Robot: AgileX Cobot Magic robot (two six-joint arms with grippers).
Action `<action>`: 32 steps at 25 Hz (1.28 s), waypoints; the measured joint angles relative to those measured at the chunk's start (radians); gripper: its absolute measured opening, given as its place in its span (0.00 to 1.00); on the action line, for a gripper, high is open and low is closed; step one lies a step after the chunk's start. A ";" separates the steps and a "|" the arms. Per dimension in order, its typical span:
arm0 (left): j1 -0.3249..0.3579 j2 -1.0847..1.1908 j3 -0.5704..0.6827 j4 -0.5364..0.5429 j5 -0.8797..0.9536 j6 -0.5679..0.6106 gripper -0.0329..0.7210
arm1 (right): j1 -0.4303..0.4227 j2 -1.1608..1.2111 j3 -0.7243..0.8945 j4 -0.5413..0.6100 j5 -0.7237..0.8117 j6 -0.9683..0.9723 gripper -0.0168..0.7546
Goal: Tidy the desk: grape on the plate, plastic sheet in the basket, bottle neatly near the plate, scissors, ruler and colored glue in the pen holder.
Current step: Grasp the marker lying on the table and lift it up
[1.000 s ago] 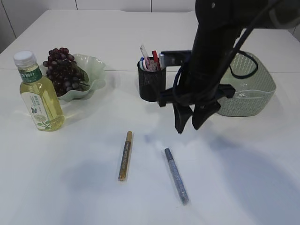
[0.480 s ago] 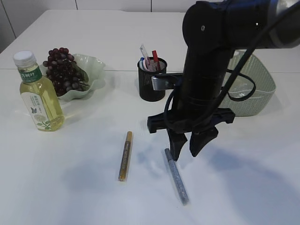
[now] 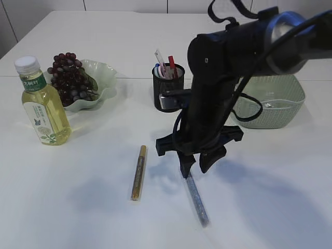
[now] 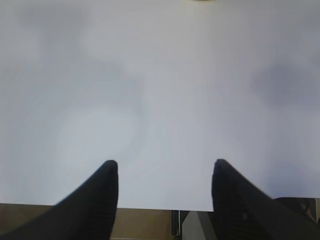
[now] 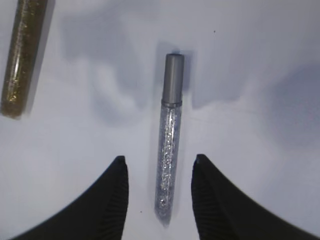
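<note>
A silver glitter glue pen [image 3: 196,199] lies on the white table; in the right wrist view [image 5: 169,150] it lies between my open right gripper's [image 5: 160,161] fingers, not touched. That gripper [image 3: 196,165] hangs low over the pen's capped end. A gold glue pen [image 3: 138,172] lies to the left, also in the right wrist view [image 5: 22,55]. Grapes [image 3: 68,77] rest on the green plate [image 3: 104,72]. The bottle [image 3: 44,104] stands upright in front of the plate. The black pen holder [image 3: 167,93] holds several items. My left gripper [image 4: 163,162] is open over bare table.
A green basket [image 3: 270,104] stands at the right behind the right arm. The table's front edge shows at the bottom of the left wrist view [image 4: 150,207]. The right arm hides part of the pen holder and basket.
My right arm has come down and forward from beside the pen holder to the silver glue pen, its open fingers now on either side of it. Nothing else moved.
</note>
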 joint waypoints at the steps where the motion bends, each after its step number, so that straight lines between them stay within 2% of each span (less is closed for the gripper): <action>1: 0.000 0.000 0.000 0.000 0.000 0.000 0.62 | 0.000 0.012 0.000 -0.002 -0.002 0.000 0.46; 12: 0.000 0.000 0.000 0.000 0.000 0.000 0.62 | 0.001 0.098 -0.008 -0.009 -0.087 0.000 0.43; 32: 0.000 0.000 0.000 0.002 0.000 0.000 0.62 | 0.001 0.126 -0.037 -0.051 -0.074 0.000 0.43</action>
